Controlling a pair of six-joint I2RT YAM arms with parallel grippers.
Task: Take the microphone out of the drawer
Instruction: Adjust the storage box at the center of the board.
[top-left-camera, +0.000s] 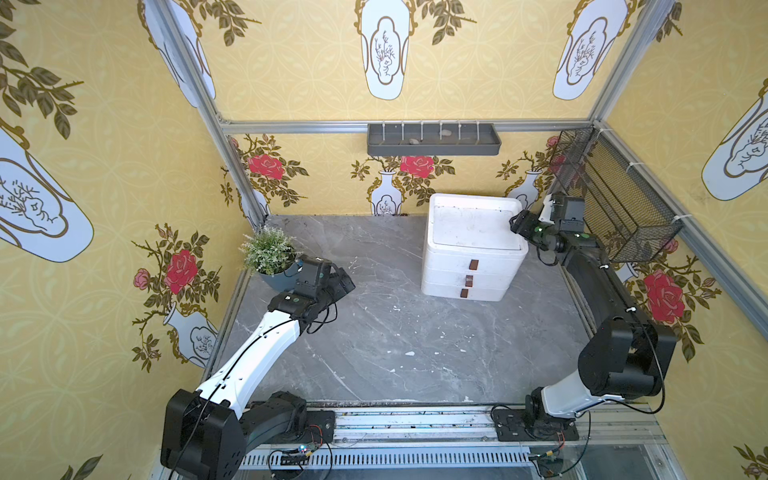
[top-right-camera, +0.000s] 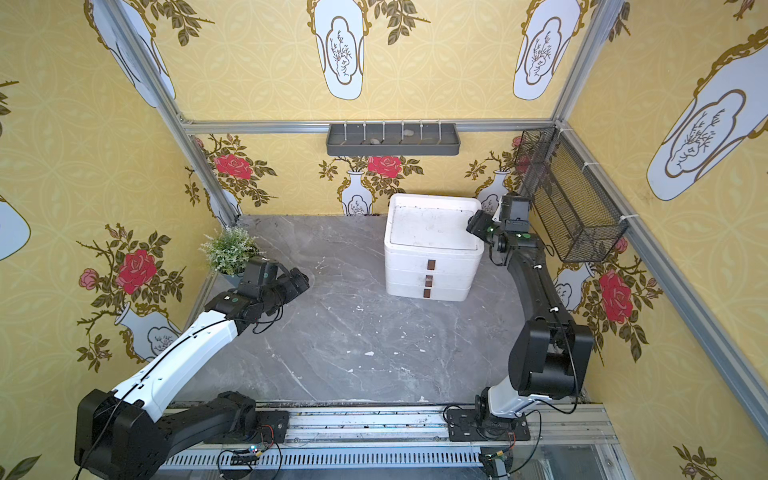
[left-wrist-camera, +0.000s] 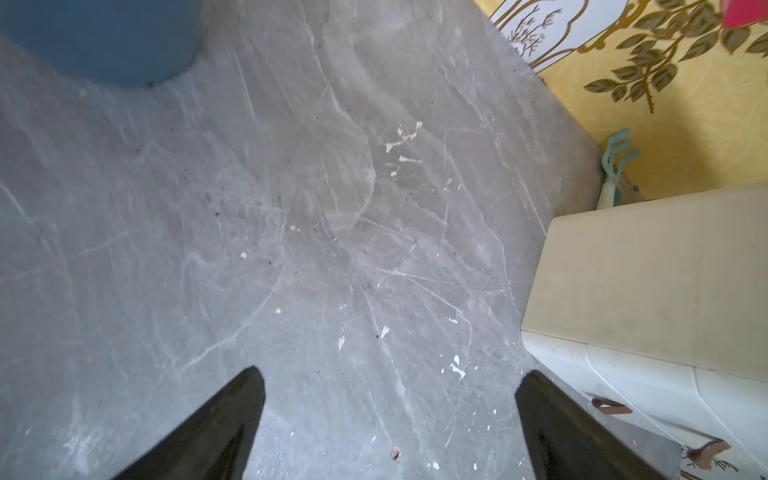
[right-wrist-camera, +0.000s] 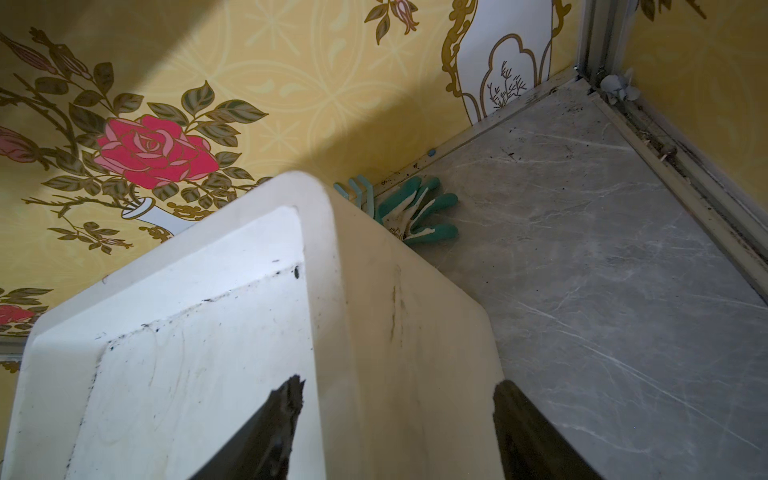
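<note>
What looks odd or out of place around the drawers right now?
A green glove and small rake lie on the table behind the drawer unit, mostly hidden from above. White chips are scattered across the table.

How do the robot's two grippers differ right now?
The left gripper hangs low over the grey table beside the potted plant, jaws wide around nothing. The right gripper sits high at the white drawer unit, jaws straddling its right-hand top edge. Both are black two-fingered grippers.
</note>
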